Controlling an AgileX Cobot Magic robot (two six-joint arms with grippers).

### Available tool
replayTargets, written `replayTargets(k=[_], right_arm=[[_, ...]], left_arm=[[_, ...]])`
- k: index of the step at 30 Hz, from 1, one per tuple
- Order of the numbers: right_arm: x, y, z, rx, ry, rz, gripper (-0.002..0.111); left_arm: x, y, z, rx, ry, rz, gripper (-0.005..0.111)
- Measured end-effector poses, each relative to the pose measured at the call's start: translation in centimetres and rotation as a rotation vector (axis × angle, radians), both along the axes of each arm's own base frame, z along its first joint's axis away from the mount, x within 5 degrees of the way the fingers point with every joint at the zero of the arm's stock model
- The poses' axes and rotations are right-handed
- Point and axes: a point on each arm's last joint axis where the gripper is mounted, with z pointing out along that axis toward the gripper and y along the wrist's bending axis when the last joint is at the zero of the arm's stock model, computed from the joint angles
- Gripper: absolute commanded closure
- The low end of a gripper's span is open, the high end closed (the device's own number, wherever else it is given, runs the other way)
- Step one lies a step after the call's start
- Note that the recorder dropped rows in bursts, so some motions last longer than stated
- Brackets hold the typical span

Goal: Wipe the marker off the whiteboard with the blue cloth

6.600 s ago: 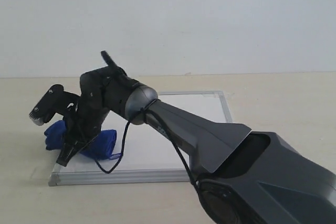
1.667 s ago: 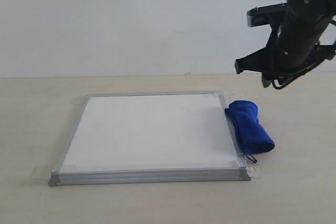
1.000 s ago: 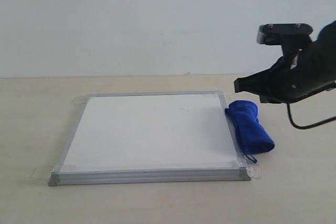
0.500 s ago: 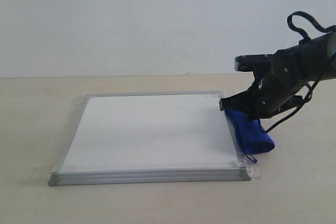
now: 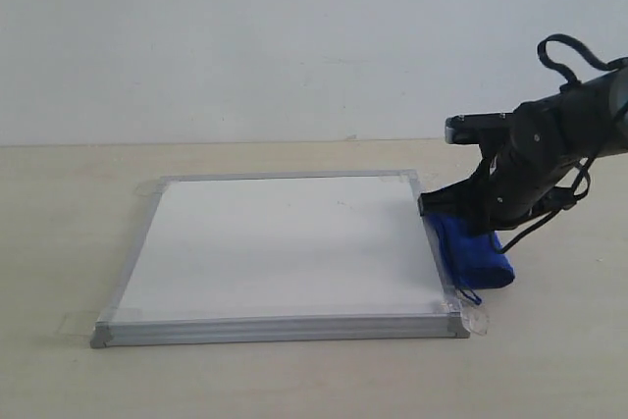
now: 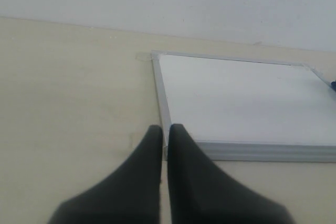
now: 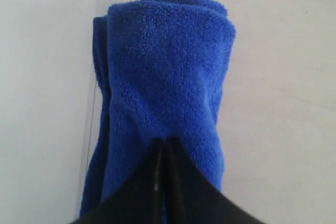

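Left gripper point(image 6: 165, 128): fingers pressed together, holding nothing; it is held well back from the whiteboard point(image 5: 285, 242), pointing nearly level toward it, clear of its frame; it does not appear in the exterior view.

Whiteboard: lies flat on the tabletop, taped at the corners; the writing surface reads as plain white in all three views.

The marker: no red line can be made out anywhere on the board; a faint speck near the far right of the surface may be residue or glare, and the resolution does not settle it.

Blue cloth point(image 5: 478, 260): a rolled bundle on the tabletop, off the board, its long side lying against the right-hand rail; its loop string trails toward the near right corner.

Right gripper point(image 7: 163, 142): fingers closed on each other, tips on the upper face of the cloth point(image 7: 168, 72) near one end; no fold shows between them, so they seem to rest on the bundle rather than pinch it.

Assessment: wiping appears finished, or all but; the step in hand concerns the cloth itself. Should any trace need removal, the right fingers must spread, straddle the bundle across its width, close, then lift it over the rail before stroking.
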Motion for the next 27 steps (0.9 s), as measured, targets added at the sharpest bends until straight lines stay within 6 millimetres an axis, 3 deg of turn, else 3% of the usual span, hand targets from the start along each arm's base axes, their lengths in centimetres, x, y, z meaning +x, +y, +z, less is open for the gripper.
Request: replayTargets(k=[5, 10, 19, 22, 27], right_arm=[[-1.7, -0.5, 4.4, -0.024, -0.017, 0.022, 0.108], [-6.7, -0.6, 8.8, 0.018, -0.124, 0.052, 0.108], [-16.9, -1.3, 12.5, 0.098, -0.112, 0.021, 0.108], [-19.0, -2.0, 13.5, 0.094, -0.078, 0.006, 0.108], [-20.5, -2.6, 14.9, 0.109, -0.108, -0.004, 0.108]], left_arm=[[0.0, 0.0, 0.0, 0.0, 0.0, 0.0, 0.103], [0.0, 0.0, 0.0, 0.0, 0.0, 0.0, 0.103], [0.0, 0.0, 0.0, 0.0, 0.0, 0.0, 0.103], [0.0, 0.0, 0.0, 0.0, 0.0, 0.0, 0.103], [0.0, 0.0, 0.0, 0.0, 0.0, 0.0, 0.103]])
